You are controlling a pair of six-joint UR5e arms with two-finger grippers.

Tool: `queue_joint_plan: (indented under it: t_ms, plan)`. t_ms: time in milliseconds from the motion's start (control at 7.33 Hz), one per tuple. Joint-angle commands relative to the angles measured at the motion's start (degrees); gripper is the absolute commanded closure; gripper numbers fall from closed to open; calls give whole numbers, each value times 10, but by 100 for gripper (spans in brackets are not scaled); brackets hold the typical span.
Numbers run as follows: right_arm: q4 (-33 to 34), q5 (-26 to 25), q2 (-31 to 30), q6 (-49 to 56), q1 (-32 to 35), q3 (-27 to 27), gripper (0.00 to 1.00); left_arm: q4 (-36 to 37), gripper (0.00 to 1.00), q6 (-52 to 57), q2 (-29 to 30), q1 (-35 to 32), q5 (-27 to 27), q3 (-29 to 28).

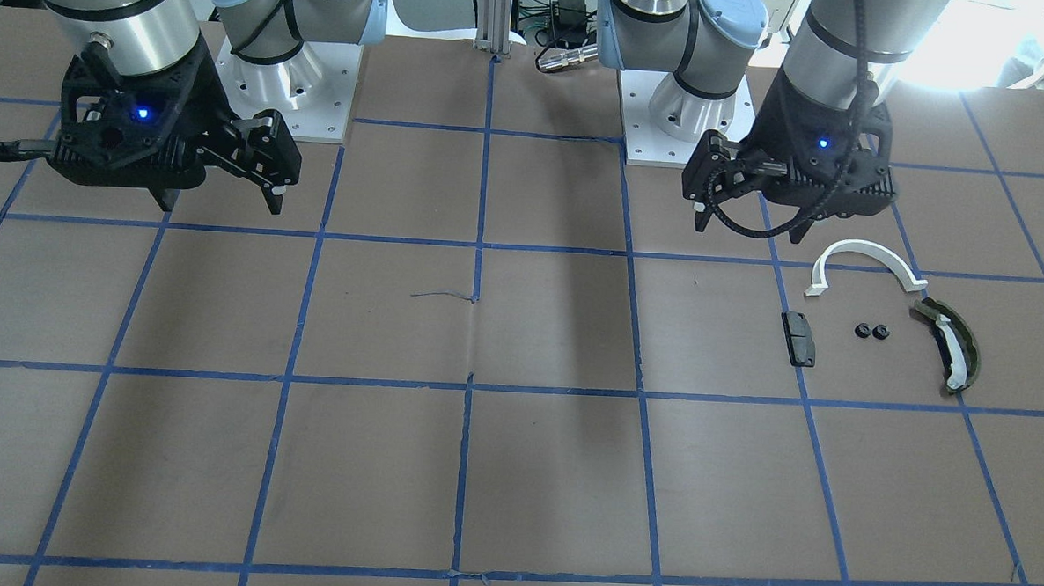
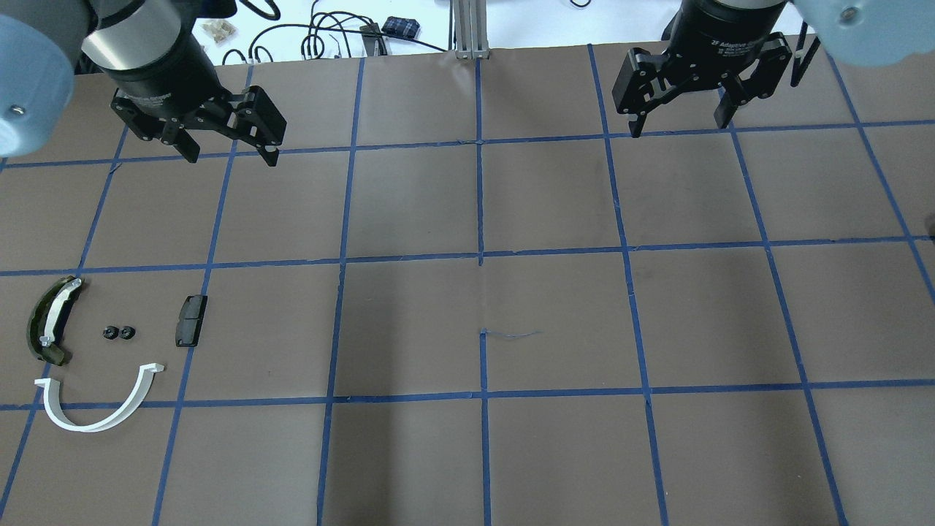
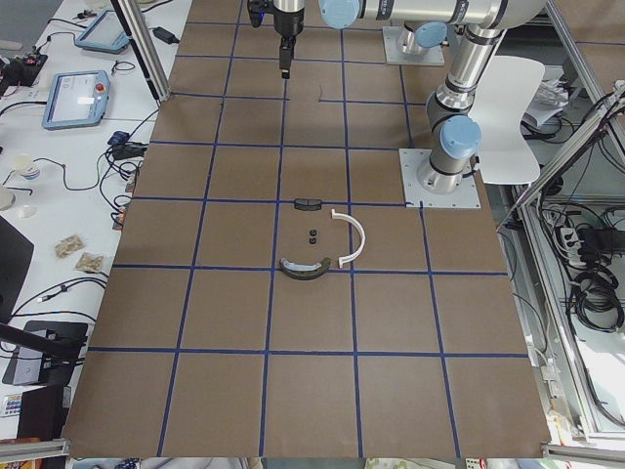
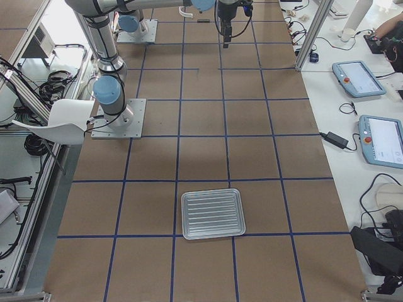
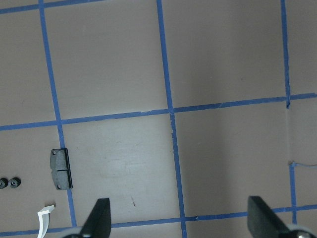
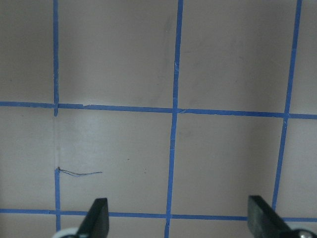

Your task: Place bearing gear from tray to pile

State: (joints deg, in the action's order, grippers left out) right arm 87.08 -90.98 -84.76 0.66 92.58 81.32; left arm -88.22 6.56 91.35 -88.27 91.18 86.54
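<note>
Closest to you in the right-end view is one ribbed silver metal tray (image 4: 213, 214), flat on the brown bench (image 2: 555, 307) inside a square of blue tape lines (image 2: 480, 197). Only its ribbed floor shows inside.

Now look to the far end, on the robot's left side, for the pile. There are two small black toothed bearing gears (image 2: 110, 333), lying side by side and just apart, right in the middle of the group. One dark olive curved piece with a white insert (image 2: 36, 332) sits on their outer side, and one black rectangular block (image 2: 191, 320) on their inner side. One white plastic half-ring arc (image 2: 91, 427) curves on the robot's side of them, its open side facing the gears. None of the parts touch one another.

You've got two arms up. The left gripper (image 2: 234, 157) hangs over the bench beyond the pile with its fingers spread wide and holding nothing. The right gripper (image 2: 679, 128) hangs over the opposite side, its fingers parted just as wide with nothing between them. Both are well apart from the pile, and the tray lies well apart from all of it.
</note>
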Motion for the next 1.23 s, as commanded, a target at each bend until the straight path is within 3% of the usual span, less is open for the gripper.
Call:
queue_joint_plan:
  t_ms: [0, 1091]
  plan:
    - [5, 2, 2, -2, 1, 7, 0, -9, 4, -38, 6, 2, 0, -19]
    - [5, 4, -3, 0, 1, 7, 0, -27, 4, -38, 5, -7, -10, -9]
